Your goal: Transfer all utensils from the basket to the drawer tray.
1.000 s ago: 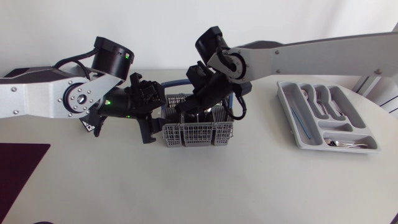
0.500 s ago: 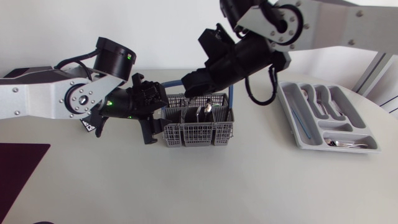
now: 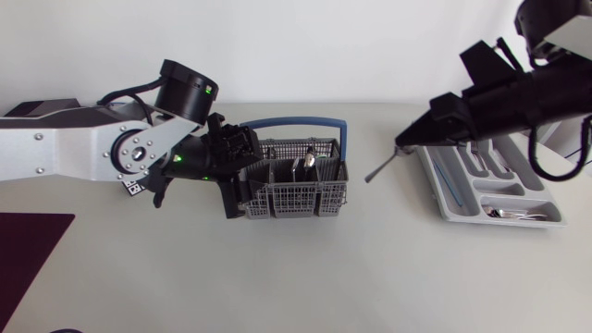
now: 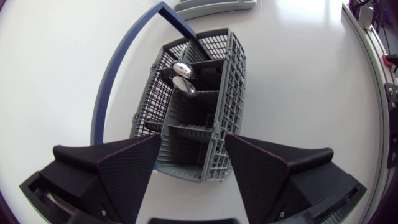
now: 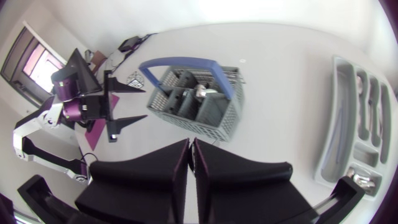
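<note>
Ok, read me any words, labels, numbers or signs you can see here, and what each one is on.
Black-and-white tag by the left arm: a printed mark, too small to read.
Basket, drawer tray, utensil in the right gripper: no print visible.
Nothing else readable.

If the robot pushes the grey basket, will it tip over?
Probably not: the basket sits low and wide, with the left gripper clamped on one end. Its open mesh walls look light, so it would likely slide. The few spoons inside add little weight.
</note>
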